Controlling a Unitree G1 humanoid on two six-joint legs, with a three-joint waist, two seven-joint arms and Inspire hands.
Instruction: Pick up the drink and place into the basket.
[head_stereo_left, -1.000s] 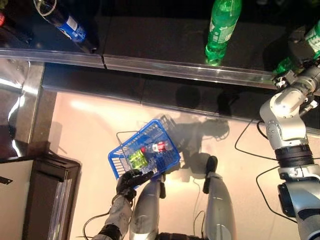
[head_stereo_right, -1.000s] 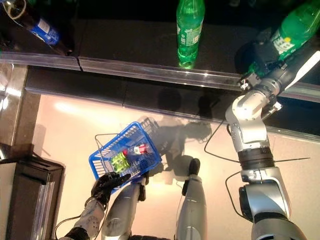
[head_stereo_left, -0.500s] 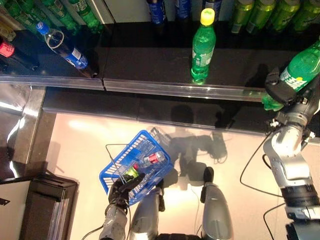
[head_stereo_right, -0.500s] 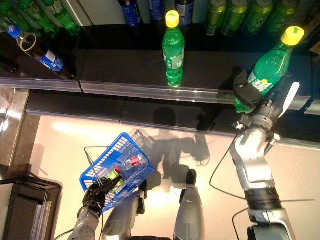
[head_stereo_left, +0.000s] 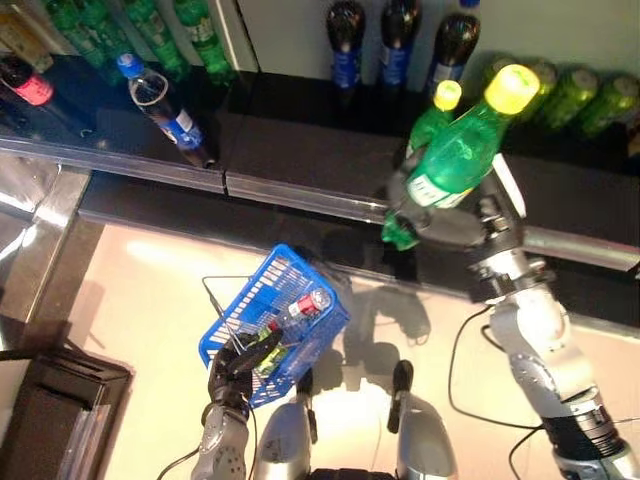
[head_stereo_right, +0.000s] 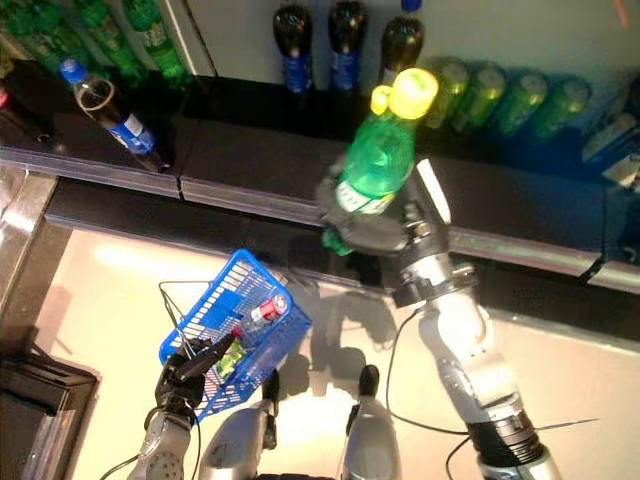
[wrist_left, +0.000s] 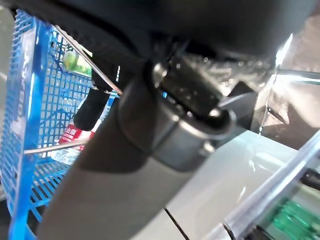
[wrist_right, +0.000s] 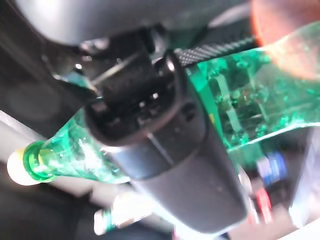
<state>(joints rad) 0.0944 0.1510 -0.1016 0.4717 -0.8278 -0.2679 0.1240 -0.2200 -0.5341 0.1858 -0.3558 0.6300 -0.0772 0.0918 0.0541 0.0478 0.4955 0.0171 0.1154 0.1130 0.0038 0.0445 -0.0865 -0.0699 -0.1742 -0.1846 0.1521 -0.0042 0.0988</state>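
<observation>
My right hand (head_stereo_left: 458, 226) is shut on a green drink bottle (head_stereo_left: 450, 160) with a yellow cap, held tilted in the air above the counter's front edge; its green body (wrist_right: 250, 100) shows past the thumb in the right wrist view. Lower left, my left hand (head_stereo_left: 236, 362) is curled round the wire handle (wrist_left: 80, 55) of the blue basket (head_stereo_left: 262, 290), which hangs over the floor. In the basket lie a red-labelled bottle (head_stereo_left: 306, 305) and a green item (head_stereo_right: 232, 356). The held bottle is above and to the right of the basket.
A second green bottle (head_stereo_left: 436, 104) stands on the dark counter (head_stereo_left: 300, 160) behind the held one. A cola bottle (head_stereo_left: 165, 105) stands at the left, with rows of dark and green bottles along the back. A dark cabinet (head_stereo_left: 50, 400) sits at the lower left.
The camera has tilted up. My right hand has lifted the green bottle off the counter and carried it left toward the middle. The left hand still holds the basket.
</observation>
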